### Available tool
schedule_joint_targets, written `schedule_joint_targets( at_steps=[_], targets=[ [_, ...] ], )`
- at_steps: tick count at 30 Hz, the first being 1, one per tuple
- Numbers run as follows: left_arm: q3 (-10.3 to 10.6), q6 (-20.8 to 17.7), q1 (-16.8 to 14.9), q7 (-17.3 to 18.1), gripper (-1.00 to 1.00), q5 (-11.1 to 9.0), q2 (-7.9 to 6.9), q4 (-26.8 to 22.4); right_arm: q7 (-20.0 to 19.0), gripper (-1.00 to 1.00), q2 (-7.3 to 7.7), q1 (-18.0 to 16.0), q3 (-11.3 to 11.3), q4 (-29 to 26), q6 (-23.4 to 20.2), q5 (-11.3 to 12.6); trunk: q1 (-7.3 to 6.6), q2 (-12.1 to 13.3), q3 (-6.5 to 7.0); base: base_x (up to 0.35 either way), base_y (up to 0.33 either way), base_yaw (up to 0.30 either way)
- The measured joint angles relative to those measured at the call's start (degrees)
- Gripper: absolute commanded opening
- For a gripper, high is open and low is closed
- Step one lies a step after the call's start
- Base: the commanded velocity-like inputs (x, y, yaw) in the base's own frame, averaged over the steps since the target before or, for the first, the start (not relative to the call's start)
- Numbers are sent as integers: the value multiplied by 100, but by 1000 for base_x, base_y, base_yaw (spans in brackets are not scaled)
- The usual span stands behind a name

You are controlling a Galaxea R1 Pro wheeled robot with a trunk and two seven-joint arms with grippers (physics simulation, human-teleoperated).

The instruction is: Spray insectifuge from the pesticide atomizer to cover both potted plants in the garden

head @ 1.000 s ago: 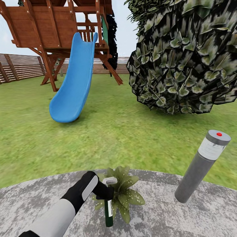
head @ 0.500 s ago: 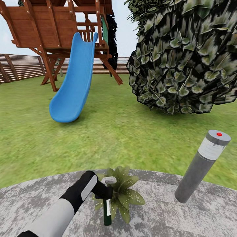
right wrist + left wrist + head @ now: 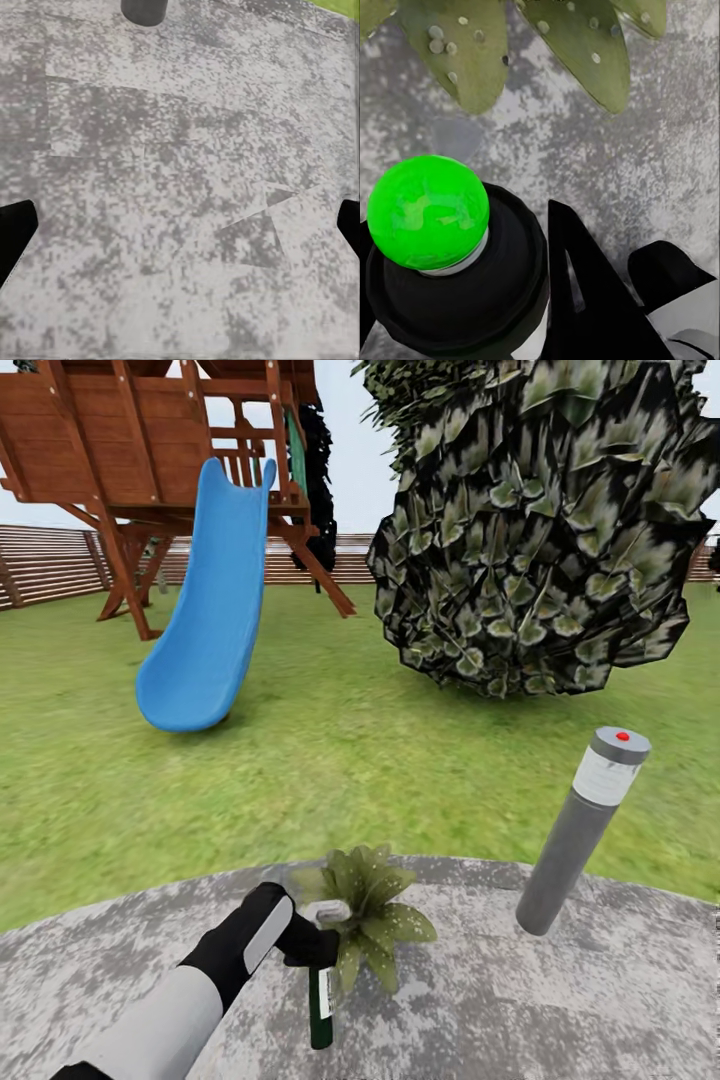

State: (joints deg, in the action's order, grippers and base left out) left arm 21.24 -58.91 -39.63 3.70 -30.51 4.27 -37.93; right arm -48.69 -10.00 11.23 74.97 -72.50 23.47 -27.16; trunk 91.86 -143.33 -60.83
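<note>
On the paved patio (image 3: pixel 520 1000), my left gripper (image 3: pixel 308 945) is shut on the pesticide atomizer (image 3: pixel 320 1000). The dark bottle hangs down and its whitish head (image 3: pixel 329 911) sits right at the leaves of a potted plant (image 3: pixel 372 920). That plant is a low rosette of speckled green leaves, with its pot hidden beneath them. In the left wrist view the speckled leaves (image 3: pixel 577 45) lie just beyond a black round part topped with a bright green ball (image 3: pixel 427 211), beside a dark finger (image 3: pixel 585 300). My right gripper (image 3: pixel 180 229) hangs open over bare paving.
A grey bollard lamp (image 3: pixel 583 828) with a red top stands on the patio's right side, and its base (image 3: pixel 145 9) is in the right wrist view. Past the patio edge are lawn, a large dark bush (image 3: pixel 530 530), a blue slide (image 3: pixel 205 630) on a wooden playset, and a slatted fence.
The whole head view has shifted, so the camera moved. My left gripper still holds the atomizer against the plant's leaves, at much the same spot.
</note>
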Motion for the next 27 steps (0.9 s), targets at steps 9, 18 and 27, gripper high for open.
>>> schedule_joint_targets(
  at_steps=[9,18,27],
  targets=[
    [729,3656,445,655,-100,70,-71,1590,16,100,0,-31,-105,219,-31,-1,0,0,-2,-3,335,-242],
    [927,3674,448,873,-100,311,-182,1764,9,100,0,-34,-112,369,-9,18,0,0,-2,84,334,-88],
    [1051,3703,448,887,-100,917,-173,1867,9,100,0,-34,-114,368,-9,18,0,0,-2,244,250,-293]
  ],
)
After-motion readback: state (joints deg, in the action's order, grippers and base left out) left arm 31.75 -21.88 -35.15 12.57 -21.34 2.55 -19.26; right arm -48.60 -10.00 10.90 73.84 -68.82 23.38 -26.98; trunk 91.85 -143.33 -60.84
